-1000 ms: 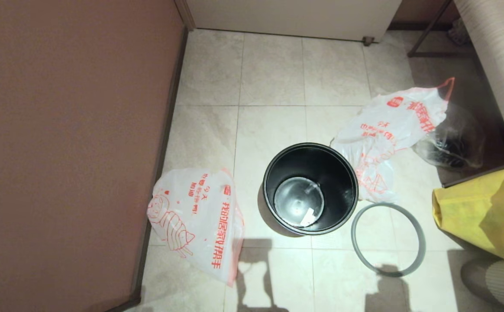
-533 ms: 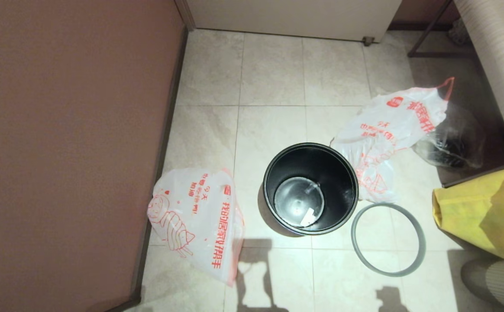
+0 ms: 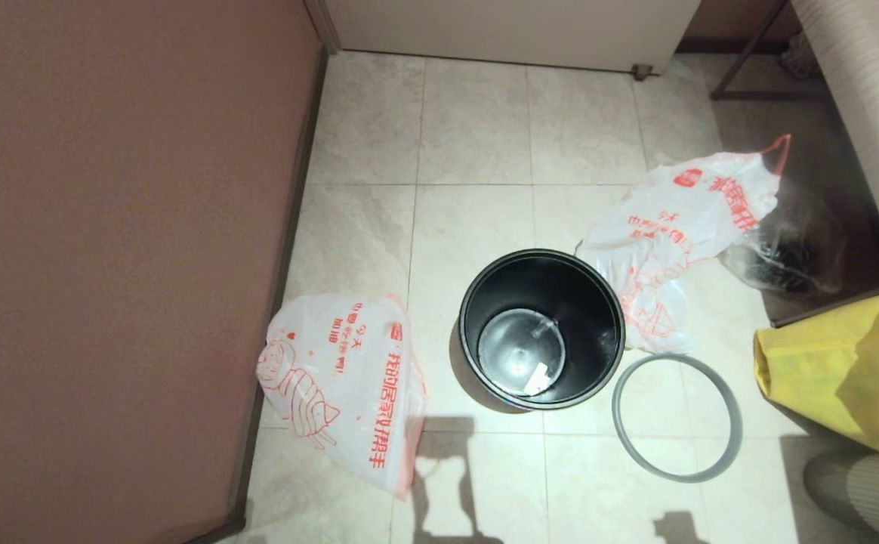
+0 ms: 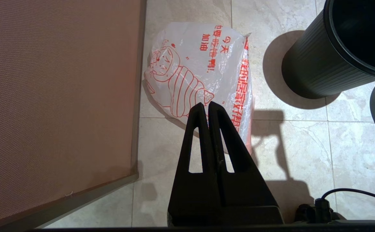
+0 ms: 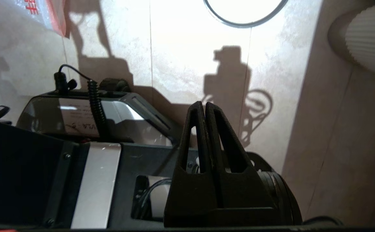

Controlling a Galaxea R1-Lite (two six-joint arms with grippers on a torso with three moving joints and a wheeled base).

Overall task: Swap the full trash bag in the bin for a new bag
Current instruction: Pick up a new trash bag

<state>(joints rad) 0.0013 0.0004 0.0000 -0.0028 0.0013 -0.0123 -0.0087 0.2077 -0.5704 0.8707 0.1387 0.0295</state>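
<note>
Bin (image 3: pixel 541 329) stands unlined in the head view; only wrist views show left tool (image 4: pixel 206 104) and right tool (image 5: pixel 202 105), both closed, empty.

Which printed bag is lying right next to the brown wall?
The new bag, flat and smooth left of the bin. The other printed bag lies right of it.

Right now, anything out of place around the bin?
Yes. The grey ring rim lies flat on the floor beside the bin, not seated on it. The bin is unlined, with only a small white scrap at the bottom. Both printed bags lie on the tiles.
</note>
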